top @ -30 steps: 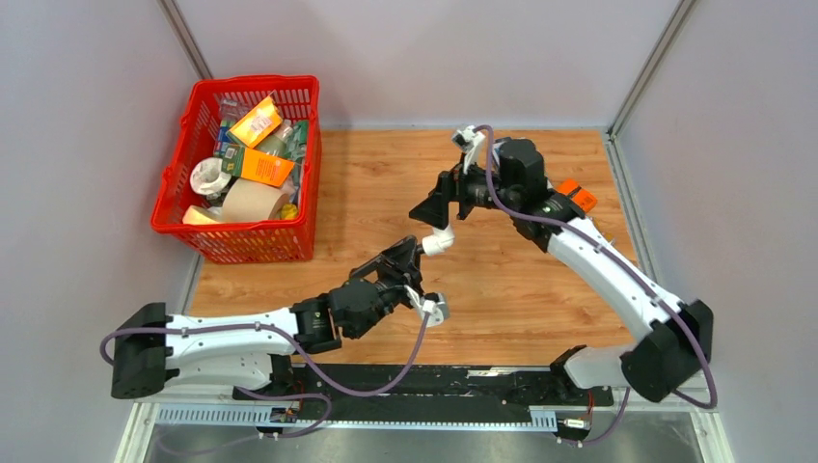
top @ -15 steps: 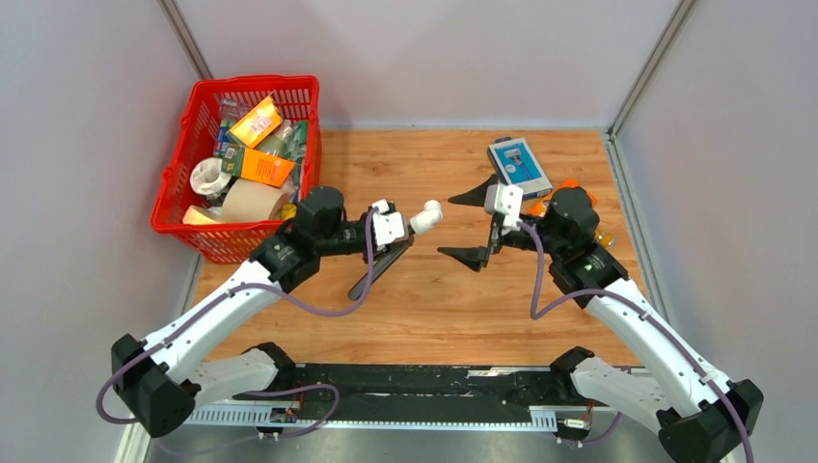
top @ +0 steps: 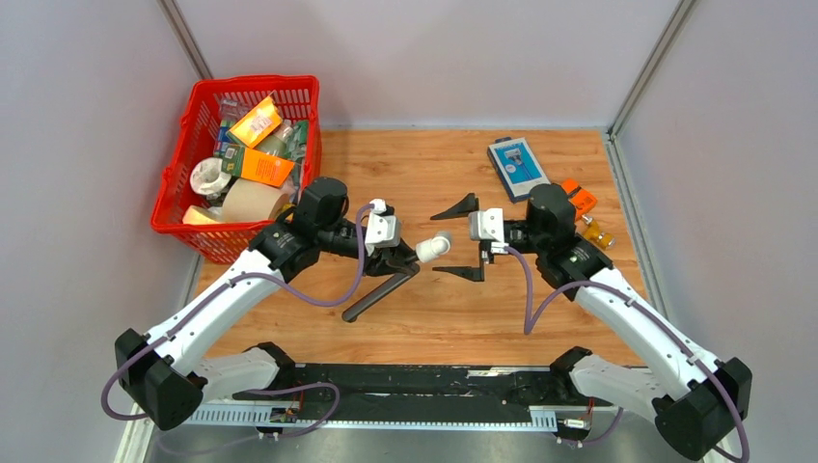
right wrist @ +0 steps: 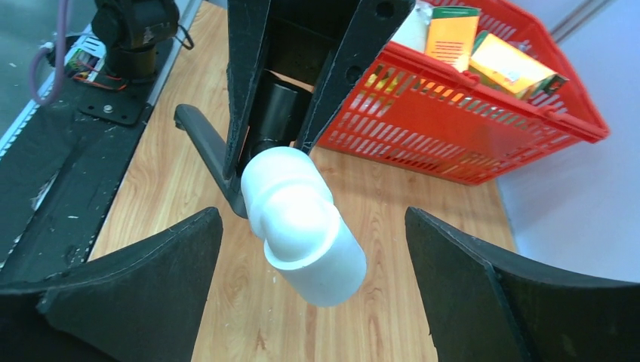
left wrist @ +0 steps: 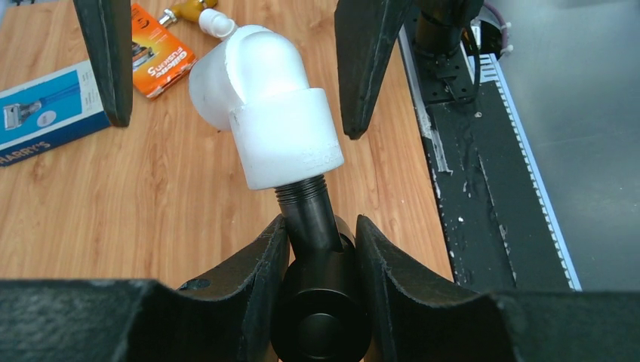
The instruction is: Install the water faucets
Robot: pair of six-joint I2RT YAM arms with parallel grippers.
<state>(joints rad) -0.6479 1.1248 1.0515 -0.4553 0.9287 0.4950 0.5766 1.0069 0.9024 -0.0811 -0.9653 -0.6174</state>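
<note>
Left gripper (left wrist: 321, 253) jaws part-closed, clamping black faucet (left wrist: 308, 215) by its body, mid-table; white elbow fitting (left wrist: 264, 105) on its threaded end; right gripper (right wrist: 313, 219) jaws wide, straddling the elbow, touching nothing.

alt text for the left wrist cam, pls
The left gripper clamps the dark faucet, whose threaded end carries a white elbow fitting pointing away from the camera. The right gripper has its open fingers on either side of the elbow, not touching it. Behind, on the wooden table, lie a blue box and an orange pack.
</note>
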